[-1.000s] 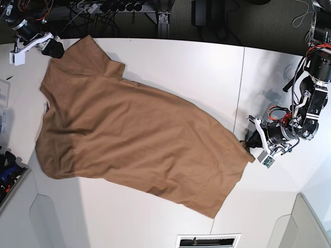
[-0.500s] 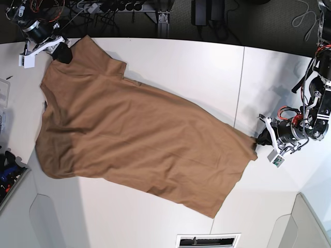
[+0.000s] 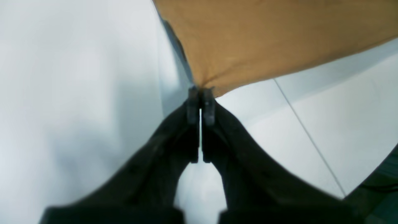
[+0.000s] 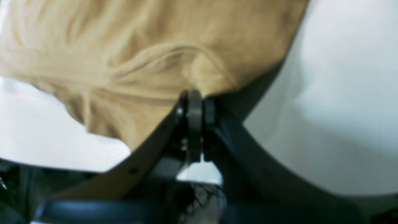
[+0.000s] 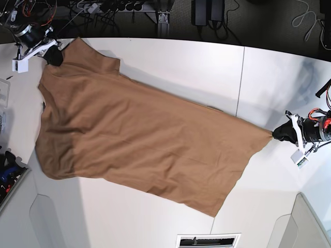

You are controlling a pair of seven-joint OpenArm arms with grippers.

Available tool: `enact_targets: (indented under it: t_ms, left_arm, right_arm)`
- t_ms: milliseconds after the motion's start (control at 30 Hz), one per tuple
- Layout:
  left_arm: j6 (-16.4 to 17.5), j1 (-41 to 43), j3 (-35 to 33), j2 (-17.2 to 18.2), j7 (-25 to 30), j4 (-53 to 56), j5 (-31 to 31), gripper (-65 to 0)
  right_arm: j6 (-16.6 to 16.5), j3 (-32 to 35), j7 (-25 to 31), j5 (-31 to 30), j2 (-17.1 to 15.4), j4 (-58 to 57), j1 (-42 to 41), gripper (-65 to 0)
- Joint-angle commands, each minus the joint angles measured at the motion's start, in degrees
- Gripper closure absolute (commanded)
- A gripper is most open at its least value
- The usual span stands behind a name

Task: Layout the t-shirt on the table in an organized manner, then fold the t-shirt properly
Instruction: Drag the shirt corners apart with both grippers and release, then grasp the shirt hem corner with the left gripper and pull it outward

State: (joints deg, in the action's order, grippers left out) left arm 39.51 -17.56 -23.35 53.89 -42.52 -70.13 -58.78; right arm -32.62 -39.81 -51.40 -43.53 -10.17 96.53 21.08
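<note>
The white bench (image 5: 181, 62) runs wide under me, its thin dark seam crossing near my left side, with cables and dark floor beyond the far edge. The t-shirt (image 5: 139, 134) lies across it on a slant, its long axis running from the far corner on my right down toward the near edge on my left.

My left hand (image 5: 279, 133) is pressed together on the very corner of the hem; in the wrist view the cloth gathers to a point right at my fingertips (image 3: 209, 102) and fans away from me, lifted a little off the bench. My right hand (image 5: 53, 56) is pinching the shoulder end at the opposite extreme, the fabric bunching in soft folds just ahead of the jaws.

So the shirt sits wholly between my two hands, each gripping one end of the diagonal. I judge the layout step is under way and no fold is begun: the body looks fairly flat, but it lies skewed to the bench edges. The next move is letting the shirt go.
</note>
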Motion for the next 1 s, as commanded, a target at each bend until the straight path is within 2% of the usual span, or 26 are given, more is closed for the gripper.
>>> enact_targets:
  t_ms: [0, 167, 200, 267, 300, 333, 467, 633, 700, 767, 933, 967]
  left_arm:
    - [0.49, -1.11, 0.57, 2.51, 0.24, -0.52, -1.86, 0.0]
    - [0.49, -1.14, 0.57, 4.48, -3.23, -0.55, -6.82, 0.0]
    - [0.49, -1.11, 0.57, 4.46, -4.02, -0.52, -6.84, 0.0]
    - [0.49, -1.11, 0.57, 4.35, -6.1, -0.55, -7.89, 0.0]
    - [0.49, -1.11, 0.57, 4.37, -7.26, -0.52, -9.14, 0.0]
    - [0.49, -1.11, 0.57, 4.37, -8.46, -0.52, -10.36, 0.0]
    - [0.49, -1.11, 0.57, 4.46, -12.9, -0.52, -14.82, 0.0]
    - [0.49, -1.14, 0.57, 5.31, -13.9, -0.52, -15.78, 0.0]
    - [0.49, -1.14, 0.57, 5.51, -14.36, -0.52, -15.78, -8.4]
    - [0.49, -1.11, 0.57, 5.49, -15.02, -0.52, -15.8, -14.0]
    - [0.49, -1.14, 0.57, 5.49, -14.97, -0.52, -15.78, -15.2]
    - [0.49, -1.14, 0.57, 5.49, -14.95, -0.52, -15.76, -15.2]
  right_arm:
    - [-0.42, -0.28, 0.39, -1.44, -1.6, 1.09, 0.09, 0.0]
    - [-0.39, -0.31, -0.5, -1.7, -3.19, 1.09, 0.04, 0.0]
    - [-0.39, -0.31, -0.48, -1.7, -3.21, 1.09, 0.04, -5.5]
    - [-0.39, -0.31, -0.33, -1.75, -3.17, 1.09, 0.02, -26.2]
    - [-0.39, -0.37, 0.22, -1.7, -3.19, 1.09, 0.04, -32.9]
    - [-0.39, -0.66, 0.85, -1.7, -3.19, 1.09, 0.0, -35.9]
    - [-0.37, -4.13, 2.12, -1.68, -3.17, 1.97, -1.7, -35.9]
    - [-0.35, -10.23, 2.21, -1.73, -3.37, 3.08, -5.68, -35.9]
    - [-0.15, -10.8, 2.29, -1.6, -3.65, 3.06, -7.21, -35.9]
    - [-0.17, -10.67, 2.34, -1.46, -3.85, 3.04, -8.17, -35.9]
    - [0.61, -9.35, 6.34, 1.03, -4.09, 2.29, -11.26, -35.1]
    - [0.92, -8.57, 6.99, 2.14, -4.11, 1.86, -12.2, -31.3]
